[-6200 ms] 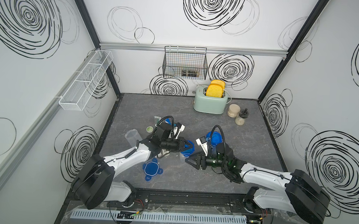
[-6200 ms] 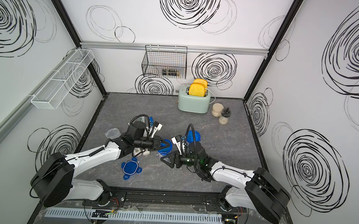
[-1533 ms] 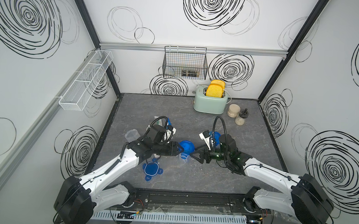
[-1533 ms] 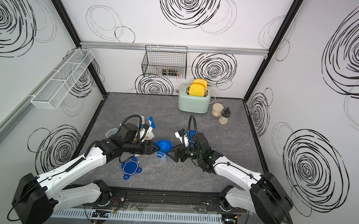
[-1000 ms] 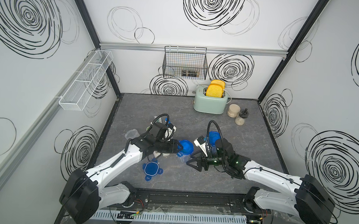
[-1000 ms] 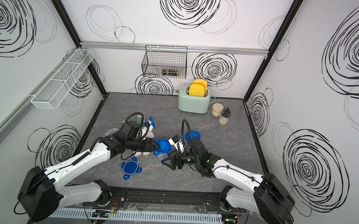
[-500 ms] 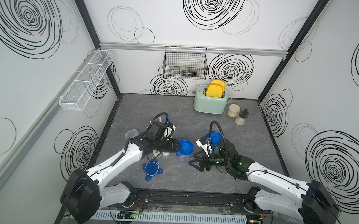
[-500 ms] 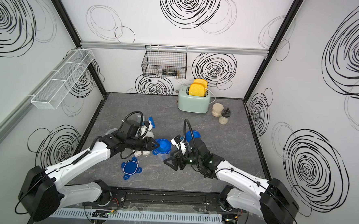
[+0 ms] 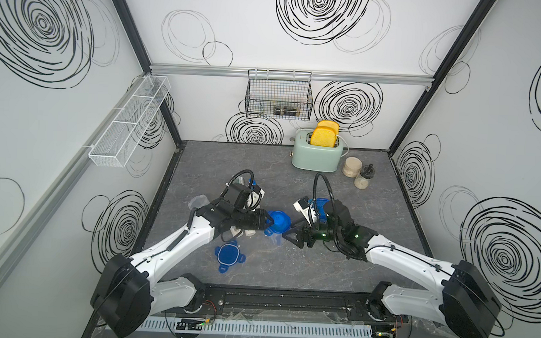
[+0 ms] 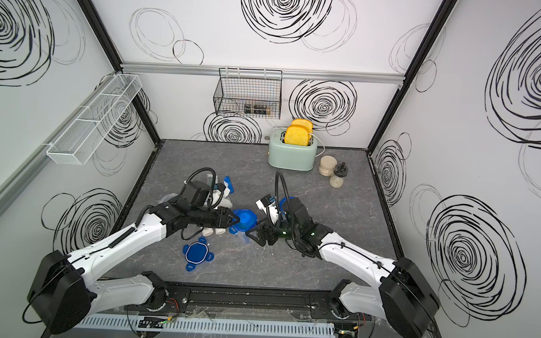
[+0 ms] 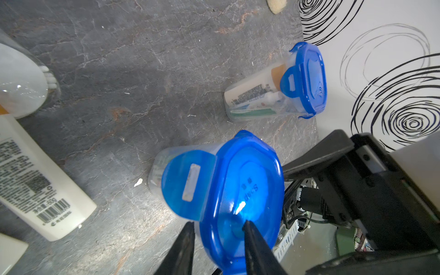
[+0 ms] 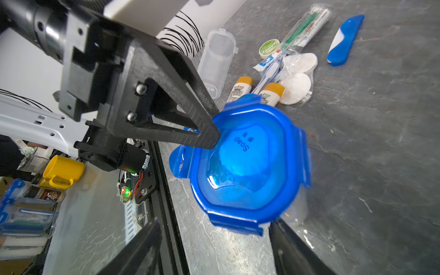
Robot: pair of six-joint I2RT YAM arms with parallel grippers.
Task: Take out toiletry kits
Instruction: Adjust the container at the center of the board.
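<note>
Compared with half a second ago, the right claw [image 12: 214, 221] is a little closer to the middle jar [image 11: 159, 171], while the left claw [image 11: 217, 223] stays at the same place on the blue lid [image 12: 242, 162]. The left claw is nearly closed and pinches the rim of this lid, one finger on top and one under the edge. One tab of the lid is flipped open. A round soap is inside this jar. The right claw is open, its two fingers well apart, with the jar just before them; whether they touch it I cannot tell. One toiletry kit [image 12: 281, 64] lies spread on the grey surface [image 9: 289, 272] beside the left arm [image 9: 179, 244]: two cream bottles [image 12: 242, 89] with tan caps, a toothpaste tube [image 12: 265, 62], a blue toothbrush [image 12: 345, 40], a green sachet [image 12: 307, 28], a round tin [image 12: 269, 47]. A second kit [image 11: 257, 95] is inside a closed jar [image 11: 309, 78] near the right arm [image 9: 401, 259].
</note>
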